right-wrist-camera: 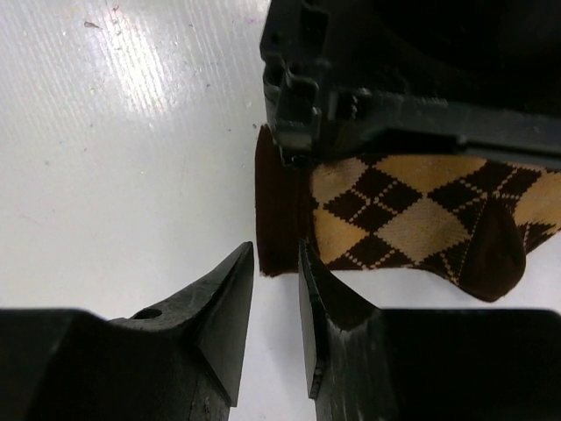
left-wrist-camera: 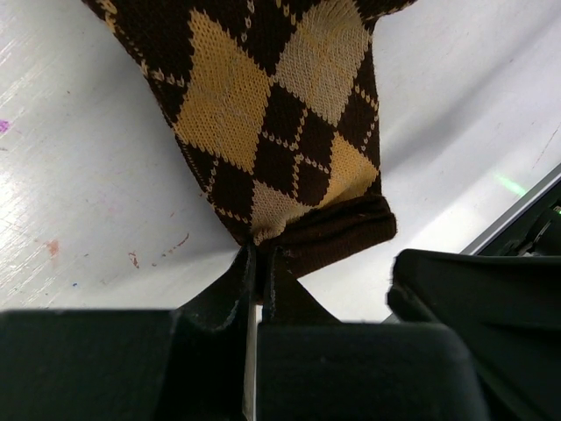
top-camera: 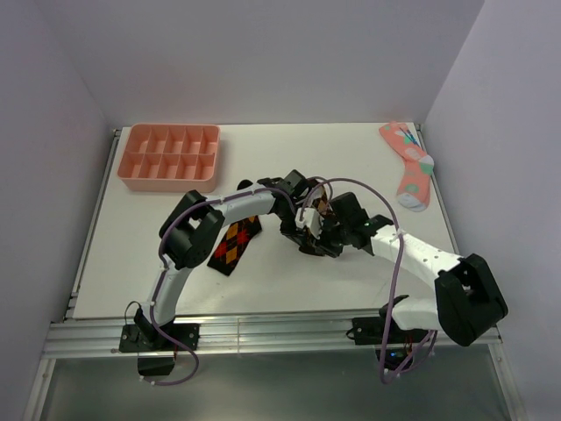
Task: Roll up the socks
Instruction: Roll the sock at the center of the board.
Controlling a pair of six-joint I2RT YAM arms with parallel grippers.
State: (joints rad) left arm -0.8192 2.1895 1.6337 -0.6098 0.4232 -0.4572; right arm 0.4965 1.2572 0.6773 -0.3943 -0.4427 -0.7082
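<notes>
Tan-diamond argyle sock (right-wrist-camera: 403,215): flat on bench (top-camera: 333,149), centre; red-diamond sock (top-camera: 235,246) apart. Left end effector (left-wrist-camera: 259,254): clamped on cuff (left-wrist-camera: 342,230) corner. Right end effector (right-wrist-camera: 276,263): narrowly parted, empty, beside cuff. Risk: thin pinch slips, roll loosens.

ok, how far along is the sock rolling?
Done: nothing rolled yet. In hand: left gripper is shut on the cuff of the tan-diamond sock, flat on the table; right gripper, open, sits just short of that cuff. Left: roll that sock, then the red-diamond sock, lying flat and untouched.
</notes>
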